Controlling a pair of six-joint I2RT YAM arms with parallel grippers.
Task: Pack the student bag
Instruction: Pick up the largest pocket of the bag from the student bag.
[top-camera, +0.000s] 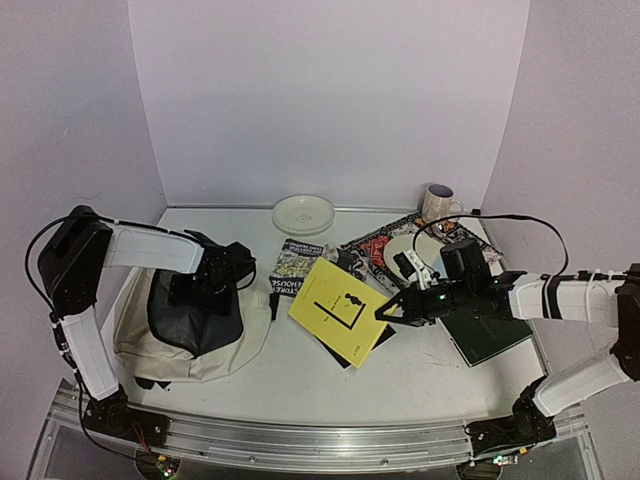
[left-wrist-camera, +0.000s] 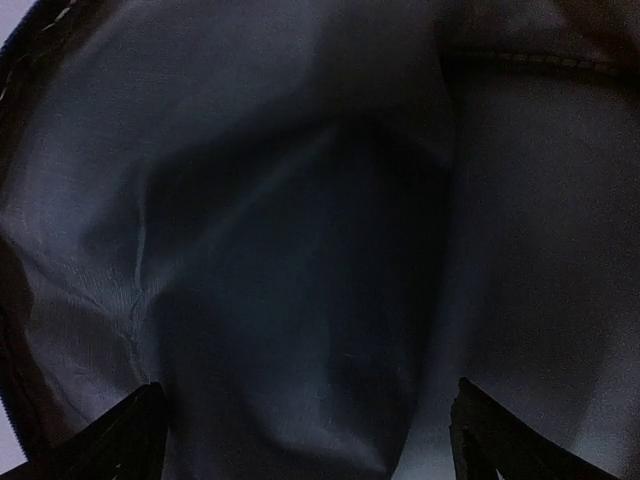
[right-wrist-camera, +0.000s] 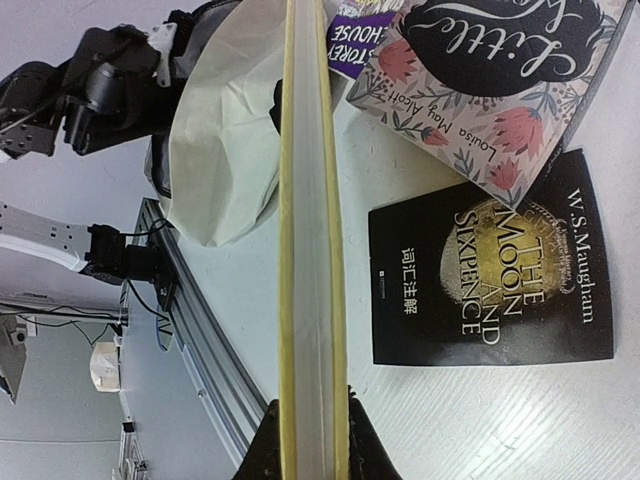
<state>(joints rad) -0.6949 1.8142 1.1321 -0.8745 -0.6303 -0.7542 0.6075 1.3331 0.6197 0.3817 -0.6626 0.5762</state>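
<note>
**A:** Where's the bag (top-camera: 135, 342)?

**B:** Slumped at the near-left corner of the table (top-camera: 430, 372). It's soft cream cloth with a smooth dark lining, so expect it to sag wherever you let go. Your left gripper (top-camera: 222, 278) sits inside the mouth with its jaws spread wide. It grips nothing and seems to prop the opening.

**A:** And the right?

**B:** Your right gripper (top-camera: 398, 310) is clamped on the edge of the yellow book (top-camera: 338, 308), which looks thin, stiff, glossy and probably light. A black paperback (right-wrist-camera: 490, 270) and a flowered one (right-wrist-camera: 480, 90) lie nearby. Take the bag by its rim, not the loose cloth.
</note>
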